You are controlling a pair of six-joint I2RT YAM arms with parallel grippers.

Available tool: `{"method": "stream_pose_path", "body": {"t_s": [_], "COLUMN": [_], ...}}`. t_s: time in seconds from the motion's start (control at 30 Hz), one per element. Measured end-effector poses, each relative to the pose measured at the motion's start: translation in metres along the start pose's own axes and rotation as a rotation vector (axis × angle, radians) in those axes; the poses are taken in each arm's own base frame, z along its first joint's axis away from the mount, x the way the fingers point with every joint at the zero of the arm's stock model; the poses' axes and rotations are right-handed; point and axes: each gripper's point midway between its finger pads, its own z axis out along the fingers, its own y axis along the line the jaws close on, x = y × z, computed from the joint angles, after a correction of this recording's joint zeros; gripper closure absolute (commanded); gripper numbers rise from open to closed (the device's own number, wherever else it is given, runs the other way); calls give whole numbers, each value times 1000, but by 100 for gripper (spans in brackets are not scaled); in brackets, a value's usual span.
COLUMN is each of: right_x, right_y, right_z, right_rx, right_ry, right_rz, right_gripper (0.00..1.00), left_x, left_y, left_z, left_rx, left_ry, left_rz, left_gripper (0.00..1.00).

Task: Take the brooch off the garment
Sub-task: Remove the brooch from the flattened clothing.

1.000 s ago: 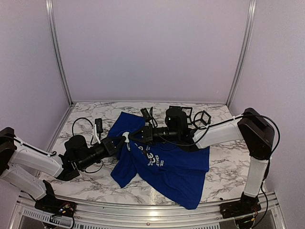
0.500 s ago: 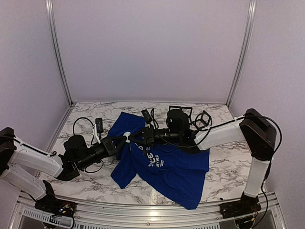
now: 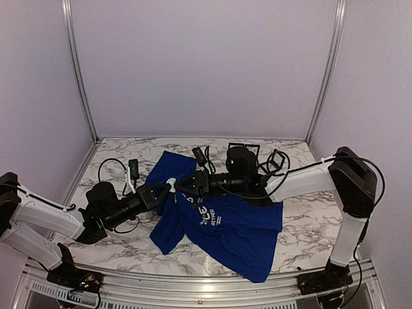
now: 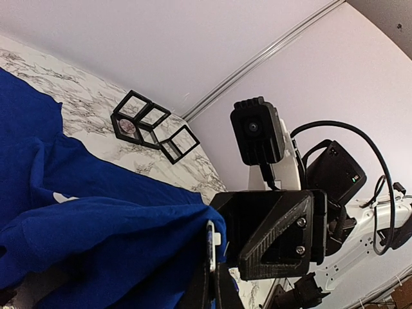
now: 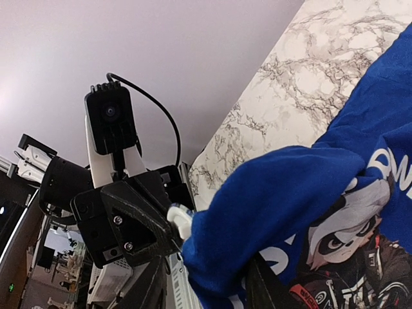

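Now that the right gripper's (image 5: 205,293) jaws have parted, loosing the garment's (image 3: 238,225) raised fold above the desk (image 3: 302,219), the left gripper's (image 4: 214,286) jaws alone pinch the white brooch (image 5: 180,219) at its edge; separation probably follows.

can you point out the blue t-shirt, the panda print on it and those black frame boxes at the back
blue t-shirt (image 3: 241,228), top view, on the flat lower part of its body
panda print (image 5: 335,239), right wrist view, on the panda's face
black frame boxes (image 4: 129,125), left wrist view, on the left box
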Motion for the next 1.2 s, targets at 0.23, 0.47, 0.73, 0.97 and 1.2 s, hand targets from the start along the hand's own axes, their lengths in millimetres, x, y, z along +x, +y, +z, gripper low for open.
{"method": "stream_pose_path", "body": {"t_s": [0.23, 0.47, 0.73, 0.97, 1.2], "right_x": [0, 6, 12, 11, 16], "right_y": [2, -7, -11, -5, -8], "right_z": [-6, -1, 3, 9, 10], "right_rx": [57, 180, 252, 268, 303], "right_ry": [2, 37, 68, 74, 93], "right_rz": [-77, -188, -258, -302, -327], "right_gripper": [57, 63, 68, 72, 78], "left_x": [0, -1, -2, -3, -2], "left_y": [4, 9, 12, 14, 16], "left_z": [-2, -4, -7, -6, -6], "left_rx": [-27, -54, -79, -97, -115], "left_ry": [3, 14, 22, 28, 38], "left_rz": [1, 6, 12, 17, 25], "left_gripper": [100, 100, 100, 100, 100]}}
